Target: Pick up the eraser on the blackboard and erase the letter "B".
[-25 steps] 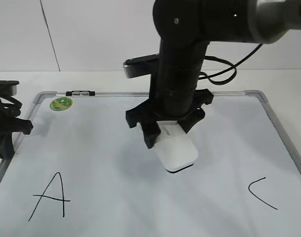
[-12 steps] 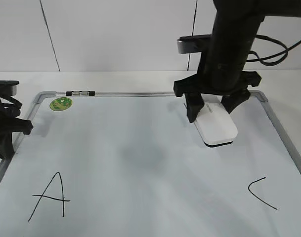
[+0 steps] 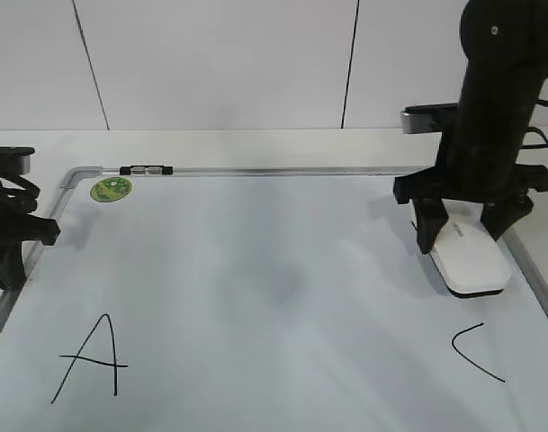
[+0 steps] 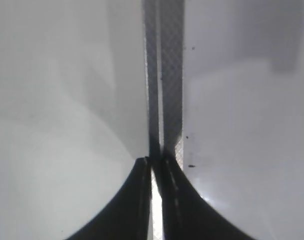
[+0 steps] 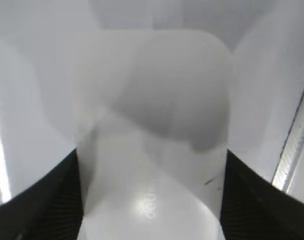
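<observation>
The blackboard (image 3: 256,297) is a white dry-erase board with a silver frame, lying flat. It carries a black "A" (image 3: 89,358) at the front left and a "C" (image 3: 476,351) at the front right. No letter "B" shows between them. My right gripper (image 3: 464,236) is shut on the white eraser (image 3: 471,259) near the board's right edge, above the "C". The eraser fills the right wrist view (image 5: 152,140) between the black fingers. My left gripper (image 4: 154,162) is shut and empty over the board's left frame (image 4: 164,75).
A round green sticker (image 3: 111,189) and a small black clip (image 3: 146,169) sit at the board's top left corner. The left arm (image 3: 8,229) rests at the board's left edge. A white wall stands behind the table.
My right gripper has carried the eraser from the middle of the board to the right edge, above the "C". The left arm has not moved.
</observation>
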Action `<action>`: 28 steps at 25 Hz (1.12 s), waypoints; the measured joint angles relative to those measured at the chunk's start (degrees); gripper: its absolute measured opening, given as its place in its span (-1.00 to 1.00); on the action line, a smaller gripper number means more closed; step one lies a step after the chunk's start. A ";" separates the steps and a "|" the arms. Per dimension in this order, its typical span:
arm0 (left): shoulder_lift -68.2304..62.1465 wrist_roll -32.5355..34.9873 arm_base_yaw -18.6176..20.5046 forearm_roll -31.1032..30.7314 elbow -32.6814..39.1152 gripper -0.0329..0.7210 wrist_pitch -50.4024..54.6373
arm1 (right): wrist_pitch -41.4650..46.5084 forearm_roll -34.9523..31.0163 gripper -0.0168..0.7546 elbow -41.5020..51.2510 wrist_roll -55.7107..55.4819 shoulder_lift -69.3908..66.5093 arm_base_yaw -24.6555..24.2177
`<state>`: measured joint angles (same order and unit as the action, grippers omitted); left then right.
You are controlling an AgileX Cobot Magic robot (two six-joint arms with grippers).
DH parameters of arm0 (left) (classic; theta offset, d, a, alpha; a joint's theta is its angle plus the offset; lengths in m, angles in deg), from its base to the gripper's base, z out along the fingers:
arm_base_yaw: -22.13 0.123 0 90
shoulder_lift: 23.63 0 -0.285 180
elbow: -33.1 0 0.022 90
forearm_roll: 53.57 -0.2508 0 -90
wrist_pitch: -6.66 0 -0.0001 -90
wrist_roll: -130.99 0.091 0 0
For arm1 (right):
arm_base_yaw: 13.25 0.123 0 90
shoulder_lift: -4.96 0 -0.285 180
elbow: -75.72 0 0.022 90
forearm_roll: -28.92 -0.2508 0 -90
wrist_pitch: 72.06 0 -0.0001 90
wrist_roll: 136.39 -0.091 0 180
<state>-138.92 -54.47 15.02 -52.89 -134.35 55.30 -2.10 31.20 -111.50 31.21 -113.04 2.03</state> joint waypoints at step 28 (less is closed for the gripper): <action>0.00 0.10 0.00 0.00 0.00 -0.85 0.04 | -5.65 -6.63 0.44 3.25 13.51 -0.28 -13.17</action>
<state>-138.92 -54.37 15.02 -52.89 -134.35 55.34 -7.74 24.57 -108.25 44.72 -113.32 -11.14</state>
